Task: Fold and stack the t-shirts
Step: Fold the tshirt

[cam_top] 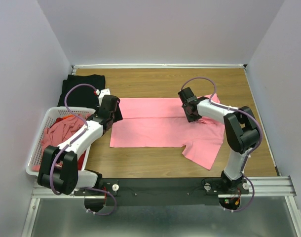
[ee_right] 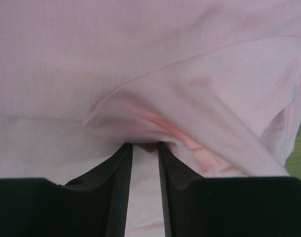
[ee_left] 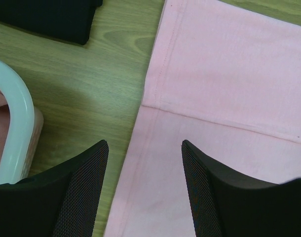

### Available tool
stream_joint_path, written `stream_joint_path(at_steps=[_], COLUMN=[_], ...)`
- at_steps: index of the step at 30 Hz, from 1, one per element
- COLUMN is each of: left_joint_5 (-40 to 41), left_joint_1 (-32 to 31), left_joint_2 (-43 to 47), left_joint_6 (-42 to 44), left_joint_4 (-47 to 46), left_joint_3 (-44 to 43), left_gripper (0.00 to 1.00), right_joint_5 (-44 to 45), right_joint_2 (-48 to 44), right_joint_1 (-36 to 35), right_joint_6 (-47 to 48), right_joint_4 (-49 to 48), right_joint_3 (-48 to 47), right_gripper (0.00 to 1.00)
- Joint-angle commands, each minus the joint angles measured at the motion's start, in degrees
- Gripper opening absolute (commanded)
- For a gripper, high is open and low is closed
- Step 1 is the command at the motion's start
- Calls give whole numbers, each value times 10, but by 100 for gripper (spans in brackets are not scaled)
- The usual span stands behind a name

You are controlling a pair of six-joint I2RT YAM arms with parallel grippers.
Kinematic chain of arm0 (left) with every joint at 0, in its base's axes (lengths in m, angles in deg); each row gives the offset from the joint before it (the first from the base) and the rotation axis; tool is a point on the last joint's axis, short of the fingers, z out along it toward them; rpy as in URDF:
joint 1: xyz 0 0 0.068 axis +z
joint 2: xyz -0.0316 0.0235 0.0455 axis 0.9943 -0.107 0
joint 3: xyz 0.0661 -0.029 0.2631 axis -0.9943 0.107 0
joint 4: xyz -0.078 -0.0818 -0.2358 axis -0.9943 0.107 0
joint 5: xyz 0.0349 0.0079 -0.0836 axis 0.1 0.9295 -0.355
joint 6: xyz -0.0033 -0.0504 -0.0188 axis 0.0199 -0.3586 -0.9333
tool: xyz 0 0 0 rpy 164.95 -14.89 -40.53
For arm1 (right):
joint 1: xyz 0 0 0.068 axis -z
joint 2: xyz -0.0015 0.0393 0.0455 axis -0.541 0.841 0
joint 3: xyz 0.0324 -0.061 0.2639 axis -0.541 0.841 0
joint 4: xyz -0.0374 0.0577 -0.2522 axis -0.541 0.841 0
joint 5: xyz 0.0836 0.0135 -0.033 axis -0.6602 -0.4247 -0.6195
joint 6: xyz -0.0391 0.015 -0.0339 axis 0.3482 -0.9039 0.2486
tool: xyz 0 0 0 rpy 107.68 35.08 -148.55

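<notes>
Since the shirt [cam_top: 155,129] lies flat on the table [cam_top: 155,79], half folded lengthwise, we have the right gripper part open at its sleeve end and hold the left gripper [ee_left: 143,148] spread wide over the hem, likely to lift both ends together

free: bare table [cam_top: 150,158] before pink t-shirt [cam_top: 155,133] | blocked: basket [cam_top: 36,150] left, black t-shirt [cam_top: 84,84] far-left

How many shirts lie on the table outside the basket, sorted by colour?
pink shirt: 1
black shirt: 1
Total: 2
The heap inside the basket is too bunched to count.
</notes>
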Motion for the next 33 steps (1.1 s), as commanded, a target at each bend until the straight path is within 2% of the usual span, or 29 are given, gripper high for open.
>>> stream_joint_path(at_steps=[1,7,12,15,22,33], left_joint_5=[22,20,20,19,16,12], left_joint_1=[-2,-2,-2,-2,-2,-2], left_joint_2=[-6,-11,-11,-14,-24,-31], left_joint_6=[4,6,6,6,7,8], left_joint_4=[-18,-19,-20,-19,-20,-21], left_joint_3=[-1,-4,-4,-4,-8,-7], left_gripper=[69,69,69,69,69,69], right_joint_5=[48,41,33,9,-79,-130], right_joint_2=[13,20,11,-8,-15,13], right_joint_1=[-2,-1,-1,-1,-1,-1], right_joint_6=[15,23,27,28,26,5], right_joint_4=[-9,-9,-9,-3,67,114], right_joint_3=[-13,-13,-11,-11,-28,-63], right_gripper=[35,31,12,8,8,9])
